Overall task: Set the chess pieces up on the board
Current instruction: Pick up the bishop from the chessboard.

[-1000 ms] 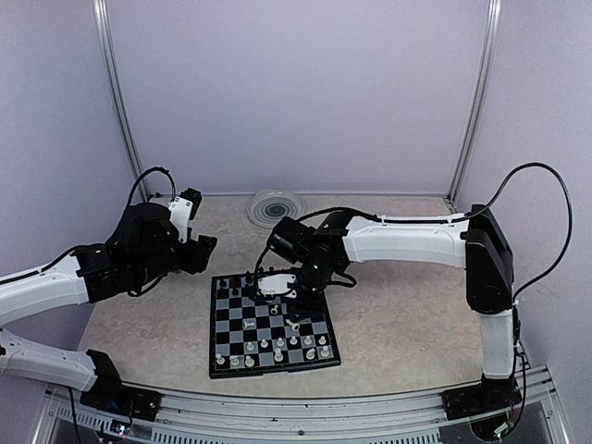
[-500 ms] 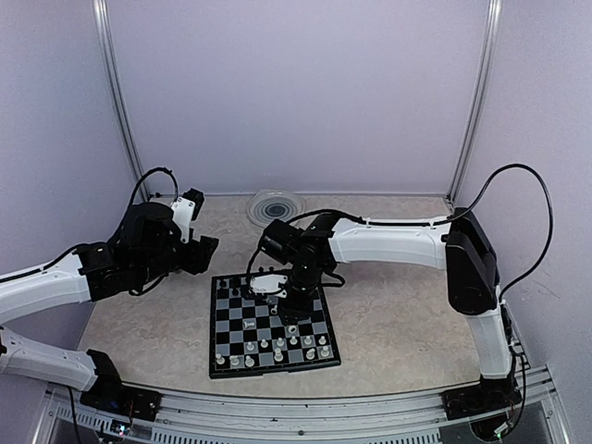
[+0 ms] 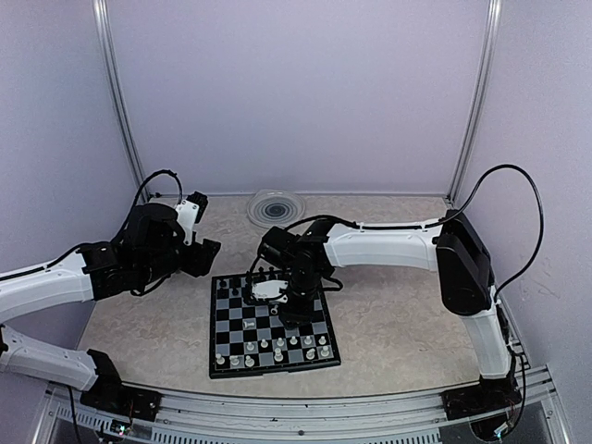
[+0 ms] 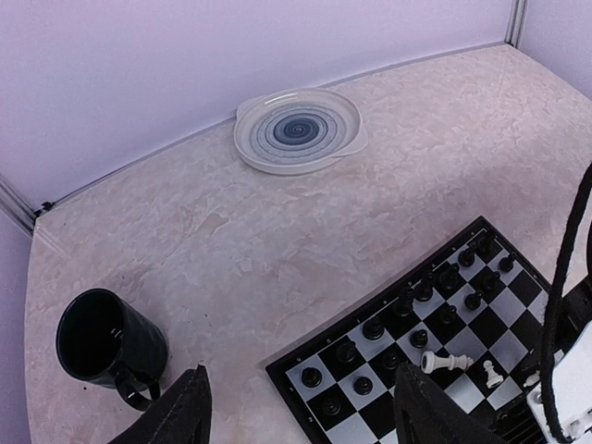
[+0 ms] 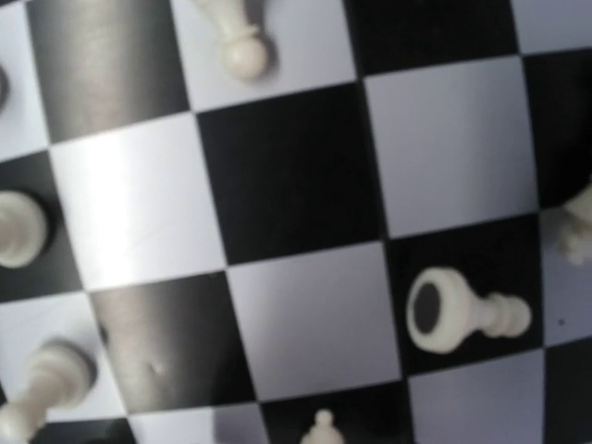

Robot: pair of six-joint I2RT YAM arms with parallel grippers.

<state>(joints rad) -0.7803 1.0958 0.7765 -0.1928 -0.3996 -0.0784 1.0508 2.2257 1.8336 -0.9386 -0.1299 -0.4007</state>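
The board [image 3: 274, 371] lies at the table's middle, with black chessmen [image 3: 235, 288] on its far rows and white chessmen [image 3: 277, 348] on its near rows. My right gripper [image 3: 292, 303] hangs low over the board's centre; its fingers do not show. The right wrist view shows squares [image 5: 296, 176] close up, a toppled white pawn [image 5: 458, 313] and upright white pieces [image 5: 239, 37]. My left gripper [image 4: 301, 421] is open and empty above the board's far left corner [image 4: 277, 375]. A white piece [image 4: 446, 361] lies on its side among the black chessmen [image 4: 374, 327].
A black cup [image 4: 106, 342] stands on the table left of the board. A round clear ridged plate [image 4: 298, 129] sits by the back wall, also in the top view [image 3: 275, 207]. The right arm's cable [image 4: 564, 277] crosses the left wrist view's right edge.
My right gripper has moved a little to the left and nearer over the board, and the arm's elbow has swung left. The left arm has barely shifted.
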